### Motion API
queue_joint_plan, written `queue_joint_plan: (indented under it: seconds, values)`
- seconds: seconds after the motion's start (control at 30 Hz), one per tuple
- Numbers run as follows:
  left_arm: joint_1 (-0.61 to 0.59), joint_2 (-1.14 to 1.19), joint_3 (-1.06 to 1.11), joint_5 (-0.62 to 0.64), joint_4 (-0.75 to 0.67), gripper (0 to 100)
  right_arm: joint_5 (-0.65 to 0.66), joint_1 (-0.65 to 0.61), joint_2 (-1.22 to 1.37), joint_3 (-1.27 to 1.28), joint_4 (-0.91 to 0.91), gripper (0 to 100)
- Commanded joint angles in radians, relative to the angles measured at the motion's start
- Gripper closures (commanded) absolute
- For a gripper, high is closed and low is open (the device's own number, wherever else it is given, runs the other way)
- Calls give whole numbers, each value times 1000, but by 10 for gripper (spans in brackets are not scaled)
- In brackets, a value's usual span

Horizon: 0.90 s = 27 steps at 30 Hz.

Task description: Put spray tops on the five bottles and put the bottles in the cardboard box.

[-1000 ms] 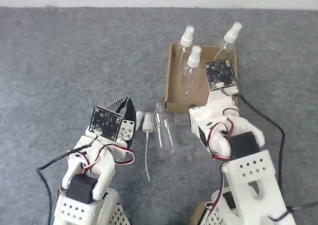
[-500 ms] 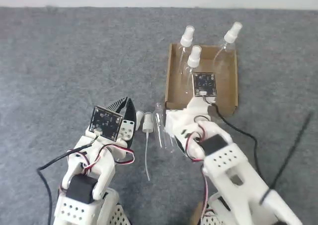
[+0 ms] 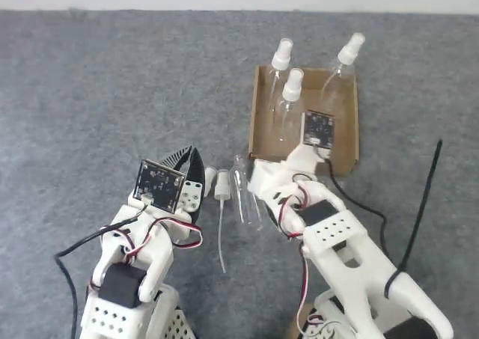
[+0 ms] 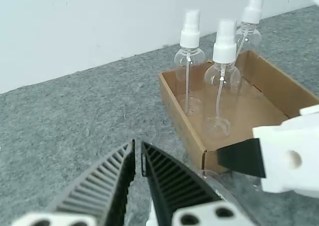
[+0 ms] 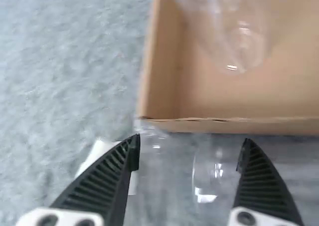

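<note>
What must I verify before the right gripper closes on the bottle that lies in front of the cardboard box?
1. Right gripper open: ok.
2. Uncapped bottle between its fingers: ok, by the right wrist view.
3. Bottle free of the cardboard box: cannot tell, its neck end is very close to the front wall.
4. Loose spray top out of the closing path: cannot tell, it lies right beside the bottle.
5. Left gripper out of the way: ok, shut and empty, beyond the spray top.
6. Space in the box: ok, three capped bottles stand inside, the near part is bare.
</note>
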Motion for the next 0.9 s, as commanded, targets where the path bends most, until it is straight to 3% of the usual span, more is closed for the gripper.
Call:
queue_joint_plan:
  seconds: [0.0,0.1,0.33,0.57,0.87]
  values:
    - [2,-6,-5,2,-31,988,-11,48,-7,34,-10,724]
    - [2,-6,-5,2,-31,988,-9,70,-7,43,41,724]
    - [2,-6,-5,2,-29,988,153,203,-8,-37,228,721]
    - [2,-9,-5,2,-31,988,147,292,-8,-238,389,720]
    - [2,-11,-5,2,-31,988,-241,282,-7,-493,731,719]
